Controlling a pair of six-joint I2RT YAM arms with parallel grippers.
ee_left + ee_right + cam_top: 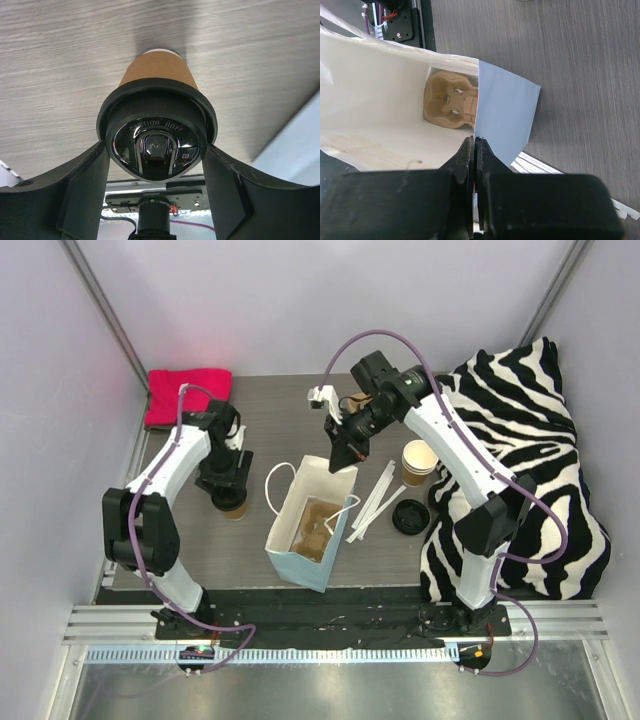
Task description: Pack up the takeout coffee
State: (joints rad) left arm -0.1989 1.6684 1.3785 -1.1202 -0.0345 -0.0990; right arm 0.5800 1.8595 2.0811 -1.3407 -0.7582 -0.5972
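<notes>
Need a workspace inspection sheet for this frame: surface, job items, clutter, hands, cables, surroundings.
Surface: dark woodgrain table, nothing wrong seen.
Job's things: takeout coffee, lidded and upright on the table, left of the bag; light blue bag standing open, pulp carrier at its bottom.
Clutter: unlidded cup, loose black lid and white sticks right of the bag; red cloth in the far left corner; zebra-print cloth along the right side.
Hands: left hand closed around the coffee's lid; right hand pinched shut on the bag's rim.
Cables: purple cables loop along both arms, no snag seen.
Surroundings: pale walls; metal rail at the near edge.
</notes>
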